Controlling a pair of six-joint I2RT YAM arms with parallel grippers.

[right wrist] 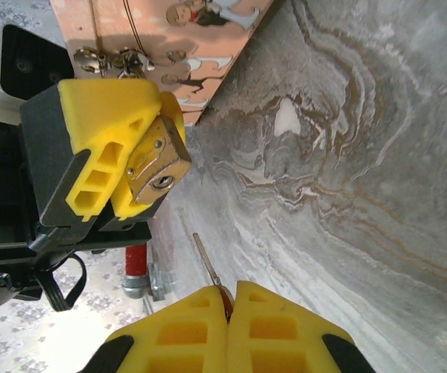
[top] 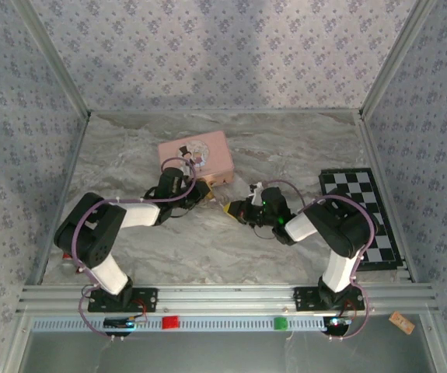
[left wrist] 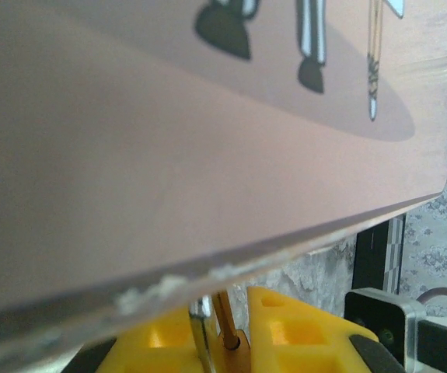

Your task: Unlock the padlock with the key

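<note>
Both pairs of jaws are closed on something. In the right wrist view, our right gripper [right wrist: 227,294] rises from the bottom edge with its yellow fingers pressed together on the key [right wrist: 204,258], whose thin blade pokes up between them and leans toward the upper left. Above it, in the upper left of that frame, our left gripper [right wrist: 151,172] pinches the padlock [right wrist: 161,159] between its yellow fingers; the brass body is tilted and its keyhole end faces down toward the key. The key's tip is just below the padlock and apart from it, with bare marble table [right wrist: 363,194] showing in the gap. The pink tin [right wrist: 169,31] sits at the top edge of that frame, directly behind the left fingers. From our left wrist, the tin's lid spreads across nearly the whole frame, and at the bottom a silvery shackle [left wrist: 201,330] stands between the yellow fingers [left wrist: 285,326]. From above, both grippers meet near the middle of the table, just below the tin, and a chequered mat [top: 363,214] lies at the right edge.
</note>
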